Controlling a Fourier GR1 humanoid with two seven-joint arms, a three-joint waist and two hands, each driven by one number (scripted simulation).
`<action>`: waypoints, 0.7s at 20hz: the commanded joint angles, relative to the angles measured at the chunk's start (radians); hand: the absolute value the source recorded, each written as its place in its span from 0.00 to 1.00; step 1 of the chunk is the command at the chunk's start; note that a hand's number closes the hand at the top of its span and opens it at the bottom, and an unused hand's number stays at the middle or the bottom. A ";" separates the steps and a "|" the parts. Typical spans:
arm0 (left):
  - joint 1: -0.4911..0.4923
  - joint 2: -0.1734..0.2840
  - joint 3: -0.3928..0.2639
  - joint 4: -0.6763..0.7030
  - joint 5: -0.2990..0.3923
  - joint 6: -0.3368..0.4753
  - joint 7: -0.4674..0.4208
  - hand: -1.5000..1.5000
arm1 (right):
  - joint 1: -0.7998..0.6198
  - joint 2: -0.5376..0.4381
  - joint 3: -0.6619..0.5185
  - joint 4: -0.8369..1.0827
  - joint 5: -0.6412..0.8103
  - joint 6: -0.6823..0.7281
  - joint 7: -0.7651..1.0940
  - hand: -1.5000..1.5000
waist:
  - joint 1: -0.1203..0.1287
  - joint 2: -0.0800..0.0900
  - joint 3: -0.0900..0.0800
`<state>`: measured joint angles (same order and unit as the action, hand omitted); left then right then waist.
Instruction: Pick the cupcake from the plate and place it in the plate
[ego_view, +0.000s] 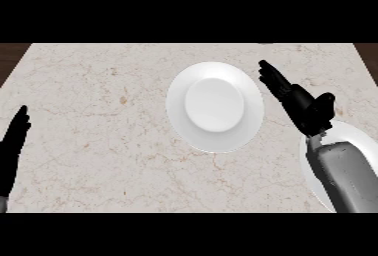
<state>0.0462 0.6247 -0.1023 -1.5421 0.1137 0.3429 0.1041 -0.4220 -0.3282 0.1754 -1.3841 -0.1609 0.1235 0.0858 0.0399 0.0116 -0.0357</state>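
Note:
A white plate (214, 106) lies in the middle of the marble counter, with nothing on it. My right hand (299, 102) is just to its right, above the counter, fingers straight and pointing up and left, thumb spread; it holds nothing. A second white plate (347, 134) shows at the right edge, mostly covered by my right forearm (343, 175). No cupcake is visible in the view; the forearm may hide it. My left hand (13, 145) rests open at the left edge, fingers up.
The beige marble counter (103, 115) fills the view. A dark wooden strip (13, 55) shows beyond its far left corner and at the far right corner.

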 joint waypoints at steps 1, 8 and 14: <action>-0.030 -0.046 0.005 0.021 0.020 -0.006 -0.007 0.50 | -0.012 0.011 -0.045 -0.021 -0.020 -0.044 0.068 0.00 | -0.043 -0.012 0.035; -0.119 -0.116 -0.078 -0.048 0.051 -0.061 -0.028 0.50 | 0.003 -0.276 0.041 0.042 0.340 -0.115 0.112 1.00 | -0.093 -0.006 0.004; -0.236 -0.184 -0.081 0.061 0.063 -0.099 -0.045 0.50 | 0.326 0.029 -0.050 -0.075 0.272 -0.485 0.107 0.00 | -0.077 -0.014 0.035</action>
<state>-0.1324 0.4788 -0.1797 -1.5296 0.1713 0.2705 0.0842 -0.2563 -0.3654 0.1118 -1.3833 0.0757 -0.2500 0.2161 -0.0518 0.0004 -0.0060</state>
